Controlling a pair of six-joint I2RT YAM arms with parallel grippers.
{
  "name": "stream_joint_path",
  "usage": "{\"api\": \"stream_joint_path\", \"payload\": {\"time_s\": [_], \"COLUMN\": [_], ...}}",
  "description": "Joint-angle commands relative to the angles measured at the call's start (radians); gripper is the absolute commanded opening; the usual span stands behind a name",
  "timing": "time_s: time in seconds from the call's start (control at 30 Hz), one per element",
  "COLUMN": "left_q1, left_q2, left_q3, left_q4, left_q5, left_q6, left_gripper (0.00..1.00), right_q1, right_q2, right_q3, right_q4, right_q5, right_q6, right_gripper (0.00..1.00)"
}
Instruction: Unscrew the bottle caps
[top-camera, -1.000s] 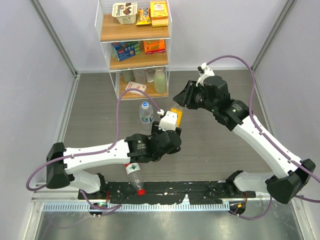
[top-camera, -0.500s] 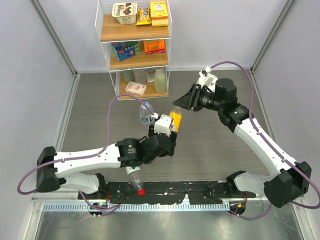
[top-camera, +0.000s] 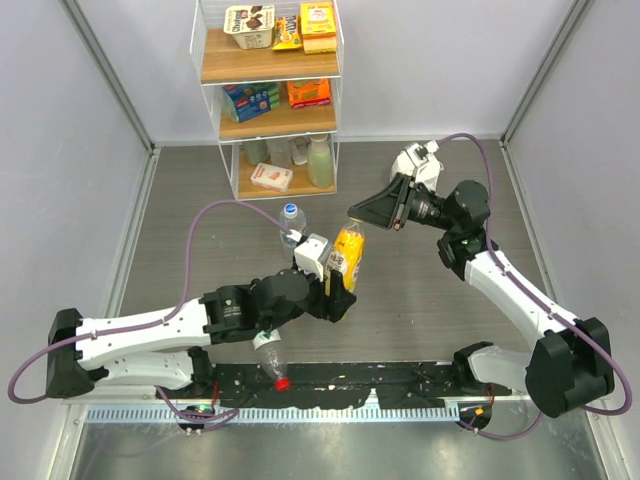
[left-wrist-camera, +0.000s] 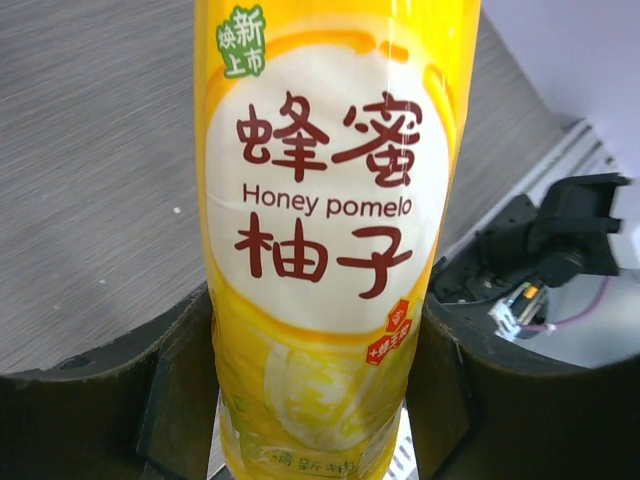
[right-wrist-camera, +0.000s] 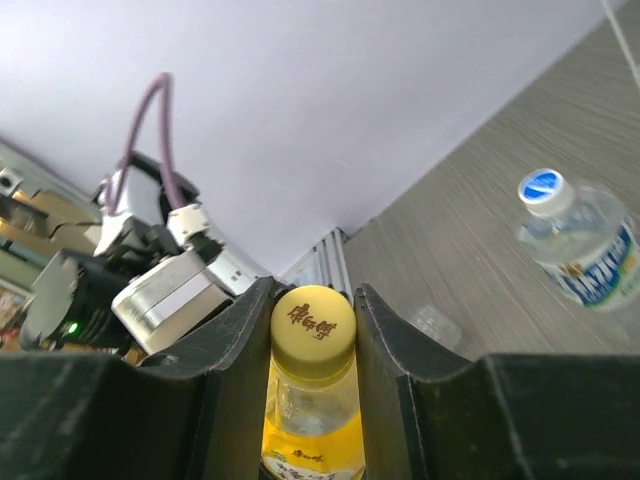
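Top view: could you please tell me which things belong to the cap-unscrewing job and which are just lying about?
Job in hand: yellow bottle, yellow cap, blue-label bottle, red-label bottle with red cap.
Lying about: shelf rack, snack boxes, pale green bottle.

Bright, even, diffuse light fills all 3 views. Shadows on the table (top-camera: 430, 290) are faint and soft; the yellow bottle (left-wrist-camera: 330, 230) looks sharp close up.
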Motion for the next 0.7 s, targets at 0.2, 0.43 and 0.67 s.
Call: {"api": "stream_joint_path", "payload": {"time_s": [0.2, 0.43, 0.67], "left_q1": [-0.014, -0.012, -0.014], "left_q2": [-0.088, -0.072, -0.029], "left_q3": [-0.071, -0.066, -0.04], "left_q4": [0.155, 0.137, 0.107], "left_q5": [0.144, 0.117, 0.1], "left_q6": [0.035, 0.031, 0.035], "left_gripper": [0.0, 0.0, 0.0], "right_q1": [0.003, 0.003, 0.003], "right_q2": [0.086, 0.056, -0.055], "right_q3": [-0.053, -0.03, 0.025], "right_q4": [0.808, 0.582, 0.076], "right_q5": [-0.08, -0.075, 0.029], "right_q6": [0.483, 0.326, -0.046], "right_gripper": [0.02, 0.03, 0.75]}}
